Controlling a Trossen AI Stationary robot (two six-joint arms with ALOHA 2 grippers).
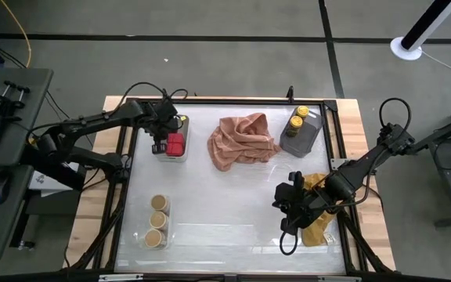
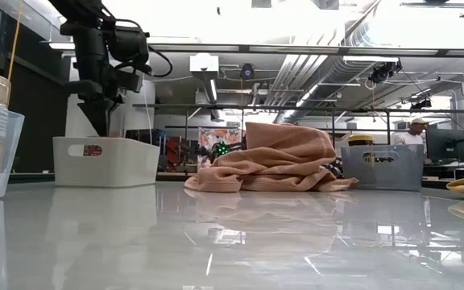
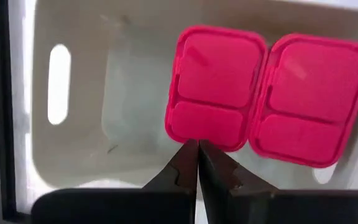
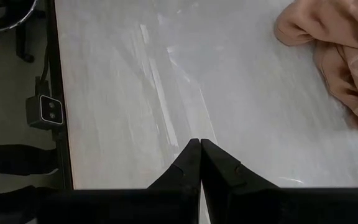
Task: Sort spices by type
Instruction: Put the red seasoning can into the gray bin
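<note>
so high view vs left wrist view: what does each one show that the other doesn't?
High view only: three tan-lid jars in the clear tray, two yellow-lid jars in the grey tray, the pink cloth, and the right gripper by the yellow cloth. Left wrist view only: the left gripper shut, holding nothing. Both: two red boxes side by side in the white bin.

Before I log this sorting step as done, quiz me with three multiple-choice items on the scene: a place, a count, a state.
1. Where are the red boxes?
A. in the white bin
B. on the pink cloth
C. in the grey tray

2. How many tan-lidded jars stand in a row?
A. one
B. three
C. five

3. The left hand is
A. wide open
B. gripping a jar
C. shut, empty

Key: 1 A, both lie side by side in the bin; 2 B, the high view shows three; 3 C, fingertips meet above the boxes.
</note>
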